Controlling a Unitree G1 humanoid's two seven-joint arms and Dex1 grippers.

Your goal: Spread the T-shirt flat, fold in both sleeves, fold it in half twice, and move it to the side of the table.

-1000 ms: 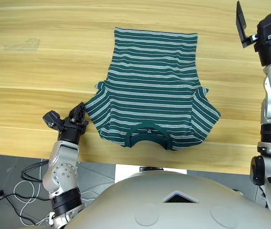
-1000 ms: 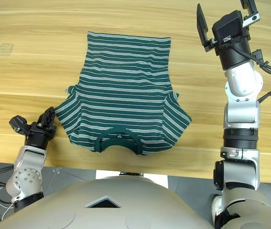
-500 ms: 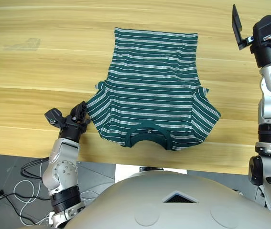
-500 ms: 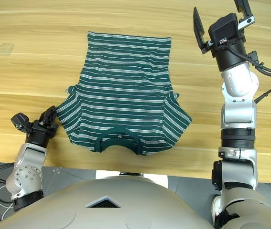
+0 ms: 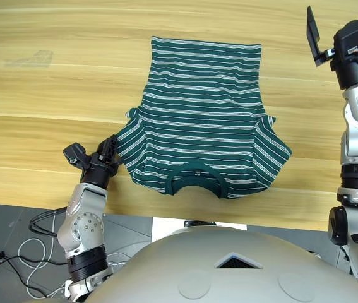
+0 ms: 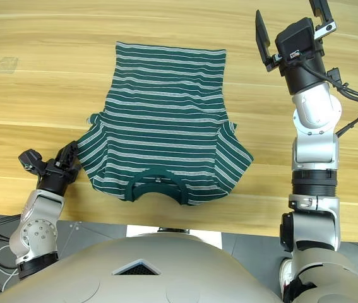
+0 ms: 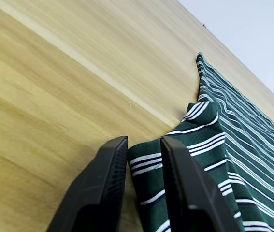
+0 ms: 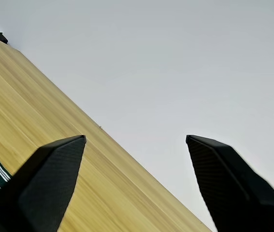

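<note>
Now | left gripper [image 7: 144,142] closed on sleeve [image 7: 146,166] of T-shirt [image 5: 201,120] | sleeve to be drawn outward, kept low | right gripper [image 6: 290,22] splayed beside T-shirt

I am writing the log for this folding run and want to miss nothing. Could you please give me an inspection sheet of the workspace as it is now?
Surface: wooden table, light planks, a faint greyish patch at the far left.
Job's things: T-shirt, green with white stripes, lies flat with the collar toward the robot; neither sleeve is folded in yet.
Clutter: nothing seen.
Grippers: left gripper is low at the table's near edge, closed on the edge of the left sleeve. Right gripper is open, raised beyond the shirt's right side, holding nothing.
Cables: loose cables lie on the floor beside the left arm, off the table.
Surroundings: grey floor below the near table edge.
</note>
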